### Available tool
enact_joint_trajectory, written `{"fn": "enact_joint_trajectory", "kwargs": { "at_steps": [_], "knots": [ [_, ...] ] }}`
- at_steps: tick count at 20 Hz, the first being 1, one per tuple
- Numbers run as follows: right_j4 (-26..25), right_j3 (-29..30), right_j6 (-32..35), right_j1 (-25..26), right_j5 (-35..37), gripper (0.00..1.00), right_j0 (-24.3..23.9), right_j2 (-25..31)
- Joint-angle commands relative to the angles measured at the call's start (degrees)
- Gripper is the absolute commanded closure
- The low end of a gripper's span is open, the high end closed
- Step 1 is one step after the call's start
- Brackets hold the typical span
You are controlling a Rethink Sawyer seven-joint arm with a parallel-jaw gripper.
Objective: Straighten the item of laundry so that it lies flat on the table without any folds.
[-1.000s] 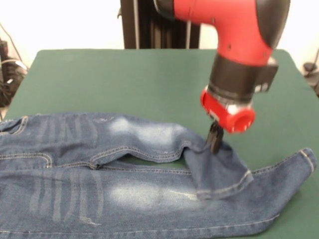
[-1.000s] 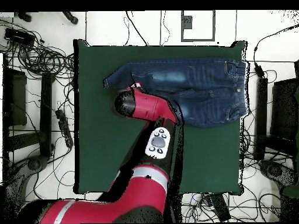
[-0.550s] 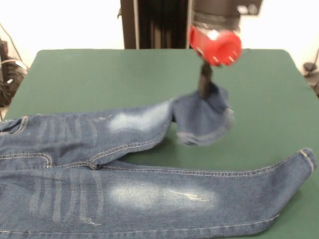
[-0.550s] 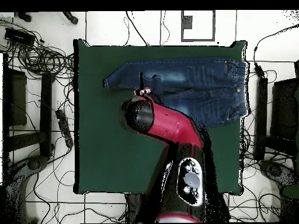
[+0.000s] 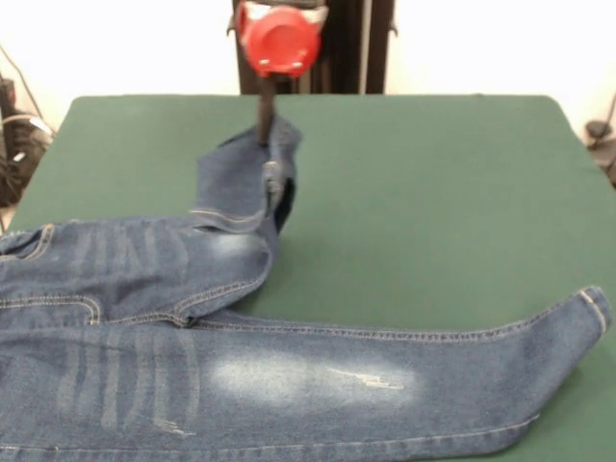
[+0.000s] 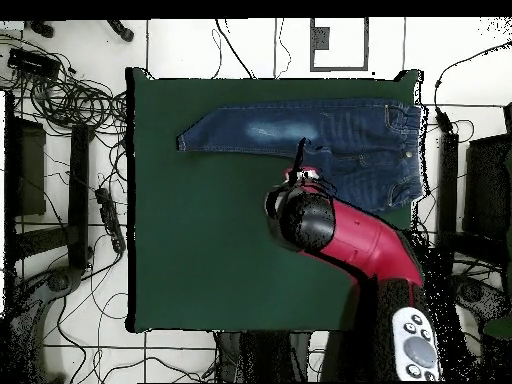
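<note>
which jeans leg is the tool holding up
The far leg, lifted and doubled back toward the waist, pinched by the tool. The near leg lies stretched out flat on the table.

I see the dark green table [image 5: 433, 183] carrying only the blue jeans [image 5: 289, 385]. One leg lies flat along the table's near edge; the other is folded back toward the waistband, partly lifted.

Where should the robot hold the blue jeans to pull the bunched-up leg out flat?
Probably by the hem end of the folded leg of the blue denim jeans, where the robot's gripper already pinches it from above. That end is lifted off the dark green table and doubled back toward the thigh, so it is the free part; drawing it away from the waistband should unfold it.
</note>
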Motion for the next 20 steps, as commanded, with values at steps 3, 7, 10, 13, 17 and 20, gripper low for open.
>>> {"fn": "enact_joint_trajectory", "kwargs": {
  "at_steps": [3, 7, 10, 13, 17, 20],
  "knots": [
    [-9.5, 9.7, -6.25, 3.8, -4.0, 1.0, -3.22, 11.32],
    [-11.61, 10.97, -3.93, 3.92, -5.03, 1.0, -3.48, 11.12],
    [-12.63, 12.24, -2.71, 4.1, -5.84, 1.0, -4.0, 11.29],
    [-12.97, 13.42, -1.05, 4.63, -7.09, 1.0, -3.81, 11.35],
    [-12.67, 14.46, 0.95, 4.89, -7.21, 1.0, -2.69, 10.88],
    [-12.47, 16.56, 0.49, 5.77, -9.75, 1.0, -5.22, 14.36]
  ]
}}
